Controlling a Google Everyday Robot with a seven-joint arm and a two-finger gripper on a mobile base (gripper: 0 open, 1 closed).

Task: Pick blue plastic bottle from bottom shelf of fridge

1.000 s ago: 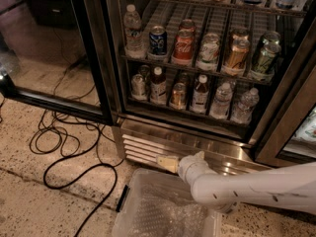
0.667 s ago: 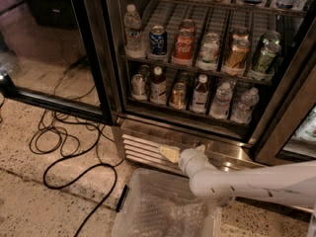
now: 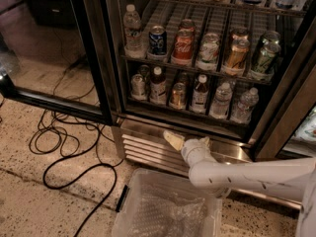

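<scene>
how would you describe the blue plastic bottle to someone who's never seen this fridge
In the fridge, look at the bottom shelf, above where the gripper hovers by the base grille. The blue plastic bottle stands fourth from the left, between a can and a clear water bottle: slim, white cap, dark contents, pale label.

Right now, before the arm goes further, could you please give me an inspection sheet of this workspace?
Surface: dark wire bottom shelf of the stainless-steel glass-door fridge, door open.
Job's things: small dark-filled plastic bottle with white cap, upright mid-shelf; a similar one further left.
Clutter: metal cans, clear water bottles alongside.
Claw: pale claw low before the steel base grille, below the shelf.
Cables: black cables looped on speckled floor.
Surroundings: clear plastic bin under white arm.
</scene>
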